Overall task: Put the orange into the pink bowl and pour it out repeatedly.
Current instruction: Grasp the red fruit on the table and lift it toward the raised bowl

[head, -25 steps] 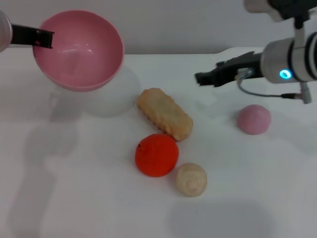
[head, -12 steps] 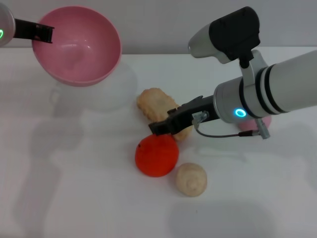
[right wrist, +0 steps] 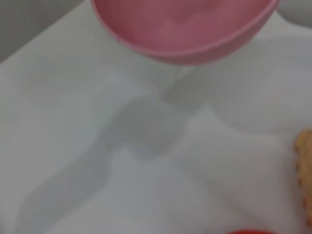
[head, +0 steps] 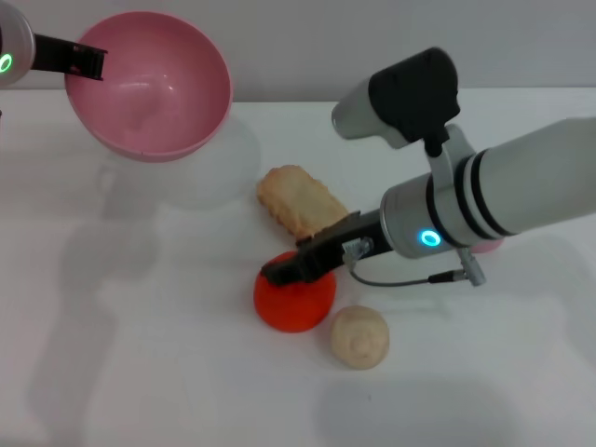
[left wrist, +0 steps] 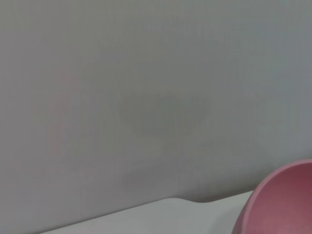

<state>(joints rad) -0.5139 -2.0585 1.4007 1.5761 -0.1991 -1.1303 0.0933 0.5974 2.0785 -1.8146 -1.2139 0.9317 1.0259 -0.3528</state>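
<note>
Two grippers are in view, one low near the middle and one high at the far left. Nearest on the white table (head: 140, 372) lies a beige ball (head: 360, 336), and just to its left and slightly farther sits the orange (head: 293, 300), resting on the tabletop and touching or nearly touching the ball. The right gripper (head: 289, 268) reaches in from the right and sits directly over the far top of the orange; whether its fingers are apart or together on the fruit cannot be told. Just beyond the orange lies a tan biscuit-shaped toy (head: 300, 202), its near right end hidden behind the right arm. A pale pink ball (head: 491, 247) shows only as a sliver at the right, behind the arm's sleeve. Farthest, at the far left, the pink bowl (head: 149, 88) hangs above the table, tilted with its opening facing the viewer, the left gripper (head: 86, 62) clamped on its left rim. Nothing lies in the bowl.
</note>
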